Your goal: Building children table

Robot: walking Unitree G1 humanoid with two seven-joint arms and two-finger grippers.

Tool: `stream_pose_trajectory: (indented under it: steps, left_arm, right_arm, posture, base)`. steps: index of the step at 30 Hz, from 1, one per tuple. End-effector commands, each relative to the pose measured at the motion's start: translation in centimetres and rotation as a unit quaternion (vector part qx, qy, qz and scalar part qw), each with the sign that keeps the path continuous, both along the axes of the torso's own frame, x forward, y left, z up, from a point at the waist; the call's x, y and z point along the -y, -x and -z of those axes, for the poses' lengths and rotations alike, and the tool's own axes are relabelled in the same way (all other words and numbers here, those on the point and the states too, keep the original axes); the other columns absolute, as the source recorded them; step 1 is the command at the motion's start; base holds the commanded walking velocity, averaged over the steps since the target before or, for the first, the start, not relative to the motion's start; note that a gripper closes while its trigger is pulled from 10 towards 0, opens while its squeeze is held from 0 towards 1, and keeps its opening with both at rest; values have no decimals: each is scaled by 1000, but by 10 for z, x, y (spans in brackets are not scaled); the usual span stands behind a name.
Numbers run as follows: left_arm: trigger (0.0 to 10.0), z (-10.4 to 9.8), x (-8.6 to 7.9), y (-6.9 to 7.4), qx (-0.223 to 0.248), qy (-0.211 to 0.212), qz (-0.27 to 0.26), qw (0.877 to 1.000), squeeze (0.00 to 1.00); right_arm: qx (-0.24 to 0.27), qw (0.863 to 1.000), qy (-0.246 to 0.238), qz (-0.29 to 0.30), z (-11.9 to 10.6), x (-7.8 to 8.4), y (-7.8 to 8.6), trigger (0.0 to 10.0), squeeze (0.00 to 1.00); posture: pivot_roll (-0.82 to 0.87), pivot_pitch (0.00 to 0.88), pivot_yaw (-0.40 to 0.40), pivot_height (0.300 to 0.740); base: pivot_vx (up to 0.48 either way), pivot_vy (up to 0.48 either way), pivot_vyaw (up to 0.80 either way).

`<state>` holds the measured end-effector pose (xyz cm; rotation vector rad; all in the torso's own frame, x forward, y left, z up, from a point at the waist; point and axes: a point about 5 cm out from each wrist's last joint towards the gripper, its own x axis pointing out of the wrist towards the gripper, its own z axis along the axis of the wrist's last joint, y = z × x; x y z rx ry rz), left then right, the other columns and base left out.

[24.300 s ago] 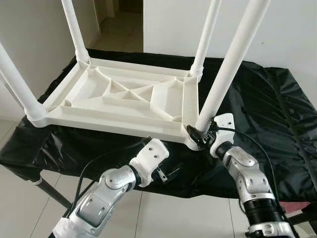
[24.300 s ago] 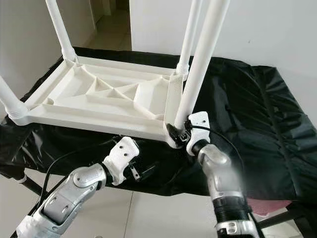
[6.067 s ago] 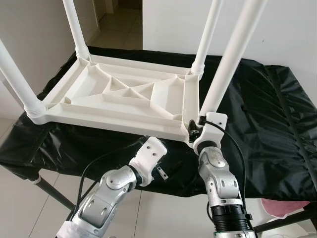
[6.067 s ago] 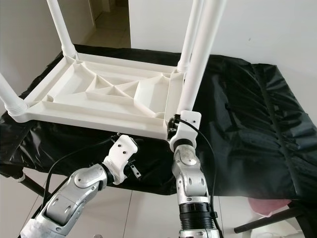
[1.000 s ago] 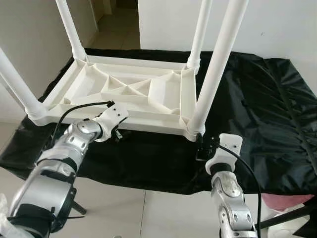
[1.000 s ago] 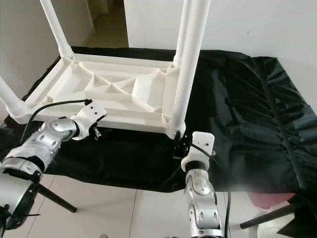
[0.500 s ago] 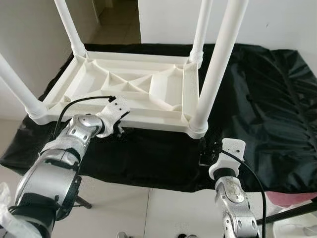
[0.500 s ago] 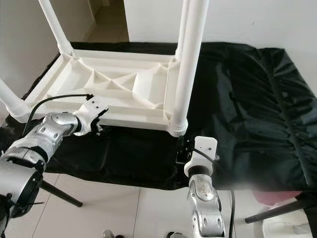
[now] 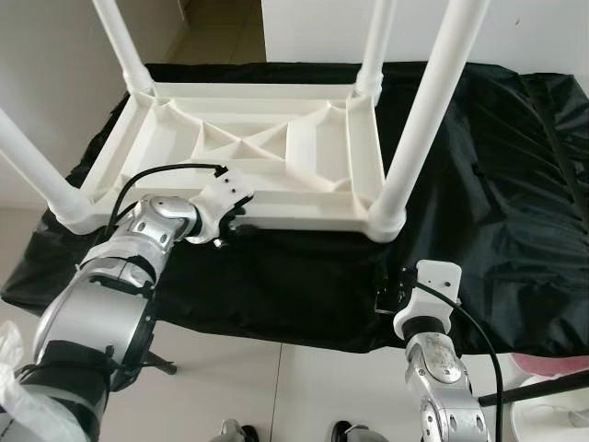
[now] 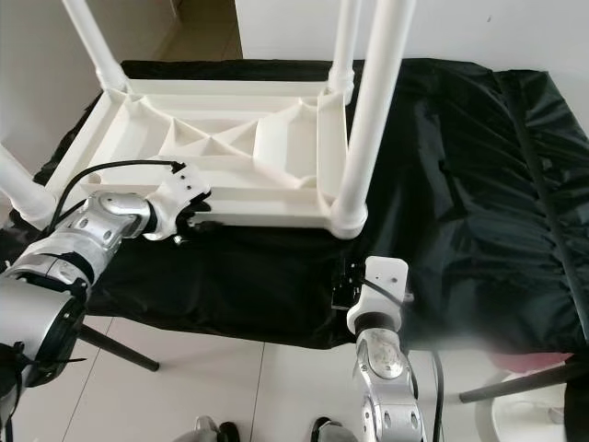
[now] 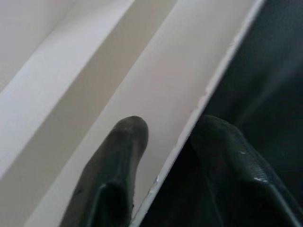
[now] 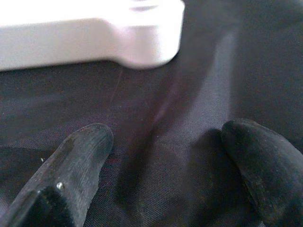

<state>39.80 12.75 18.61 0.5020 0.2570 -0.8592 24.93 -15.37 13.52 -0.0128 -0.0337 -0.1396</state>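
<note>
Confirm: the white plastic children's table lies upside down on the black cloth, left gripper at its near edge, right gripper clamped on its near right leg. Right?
Not quite. The right gripper is open over the black cloth, clear of the near right leg, as the right wrist view shows. The left gripper is at the white plastic children's table's near edge.

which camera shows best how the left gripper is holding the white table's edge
The left wrist view: the fingers straddle the white table rim. The eye views show the left gripper at that near edge, its grip hidden.
</note>
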Motion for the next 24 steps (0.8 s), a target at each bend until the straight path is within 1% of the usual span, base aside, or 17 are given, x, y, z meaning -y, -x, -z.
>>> stream_pose_trajectory:
  steps: [1,3,4,9,10,11,12,14,15,16,17,18,19,21,22,23,24]
  left_arm:
    - [0,28,-7,7,-46,10,-37,998,0]
    - [0,30,-2,8,-40,25,-27,999,0]
    - [0,34,4,12,-44,37,-6,998,0]
    - [0,40,16,18,-50,59,22,997,0]
    - [0,44,26,24,-50,70,42,995,0]
    - [0,44,26,24,-50,70,42,995,0]
    - [10000,49,40,33,-51,86,62,993,0]
    - [10000,55,58,47,-64,114,91,987,0]
    - [10000,55,58,47,-64,114,91,987,0]
    - [10000,57,65,53,-70,126,104,984,459]
    - [10000,57,65,53,-70,126,104,984,459]
    - [10000,59,69,58,-80,138,111,981,1000]
    - [10000,61,74,68,-84,146,135,976,1000]
    - [10000,61,74,68,-84,146,135,976,1000]
    - [10000,62,77,75,-84,150,152,973,835]
    - [10000,62,78,82,-81,151,161,972,71]
    - [10000,62,77,86,-80,154,160,972,0]
  right_arm:
    - [-22,1000,3,6,8,2,3,10000,0]
    - [-24,1000,2,8,8,2,2,10000,0]
    - [-25,1000,1,8,8,1,2,10000,0]
    - [-26,1000,2,6,7,0,1,10000,0]
    - [-25,1000,2,6,6,0,0,10000,0]
    - [-25,1000,2,6,6,0,0,10000,0]
    - [-25,1000,3,4,6,1,-1,10000,0]
    - [-24,1000,4,2,5,1,-3,10000,0]
    - [-24,1000,4,2,5,1,-3,10000,0]
    - [-25,1000,5,1,5,2,-4,10000,0]
    - [-25,1000,5,1,5,2,-4,10000,0]
    - [-25,1000,5,1,5,1,-4,10000,0]
    - [-25,1000,6,-1,5,1,-5,10000,0]
    - [-25,1000,6,-1,5,1,-5,10000,0]
    - [-25,1000,6,-2,5,1,-6,10000,0]
    - [-25,1000,6,-5,5,0,-7,10000,0]
    - [-24,1000,6,-6,5,-1,-7,10000,0]
  posture:
    - [-104,236,74,740]
    - [-104,235,74,740]
    - [-102,235,71,740]
    - [-101,234,65,740]
    - [-95,239,59,740]
    - [-95,239,59,740]
    - [-92,239,55,740]
    - [-90,239,53,740]
    - [-90,239,53,740]
    - [-86,239,50,740]
    - [-86,239,50,740]
    - [-84,236,49,740]
    - [-81,234,48,740]
    - [-81,234,48,740]
    - [-77,228,46,740]
    - [-75,225,47,740]
    - [-74,222,48,740]
  base:
    - [0,0,0]
    - [0,0,0]
    - [0,0,0]
    - [0,0,0]
    - [0,0,0]
    - [0,0,0]
    - [0,0,0]
    - [0,0,0]
    - [0,0,0]
    - [0,0,0]
    - [0,0,0]
    - [0,0,0]
    - [0,0,0]
    - [0,0,0]
    - [0,0,0]
    - [0,0,0]
    - [0,0,0]
